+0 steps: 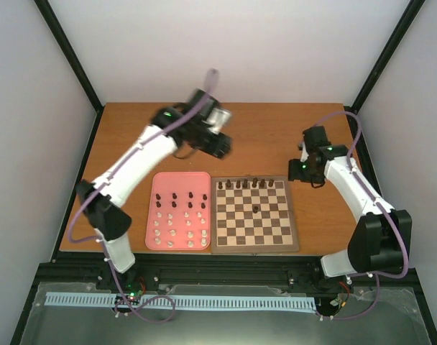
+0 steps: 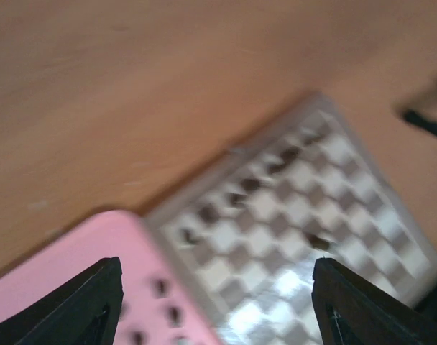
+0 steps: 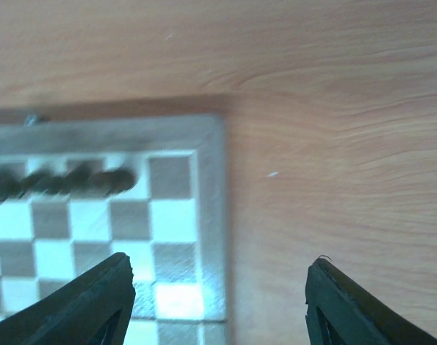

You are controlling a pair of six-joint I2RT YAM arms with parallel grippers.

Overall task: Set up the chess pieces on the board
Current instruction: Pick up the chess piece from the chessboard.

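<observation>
Left fingers (image 2: 96, 305): spread wide with nothing between them, raised above the tabletop (image 1: 132, 129) just beyond the far edge of the pink tray (image 1: 155, 183), close to where the tray meets the board (image 1: 254, 249).
Right fingers (image 3: 96, 305): spread wide and empty, hovering over the board's far right corner, with one finger over bare wood.
Board: flat at the tabletop's near edge, its left edge against or just beside the tray; I cannot tell which.
Chess pieces on the board: a row of dark pieces (image 1: 249, 185) lines the far rank, and a lone dark piece (image 1: 256, 208) stands a few squares nearer in the middle files.
Chess pieces in the tray: dark pegs (image 1: 190, 195) in the far rows and cream pegs (image 1: 174, 223) in the near rows, all upright with the long axis vertical.
Key relation: the unplaced pegs lie below the left fingers and toward the robot's base, so the reach is probably back and down.
Nearer arm: the left; the right would have to cross the whole board.
Approach: likely from straight above, closing across a peg's sides.
Room: the near ranks are bare, so there is free space to set pieces down. The tray pegs stand close together, so wide fingers risk knocking a neighbour.
Unclear: both wrist views are blurred, so piece types cannot be read.
</observation>
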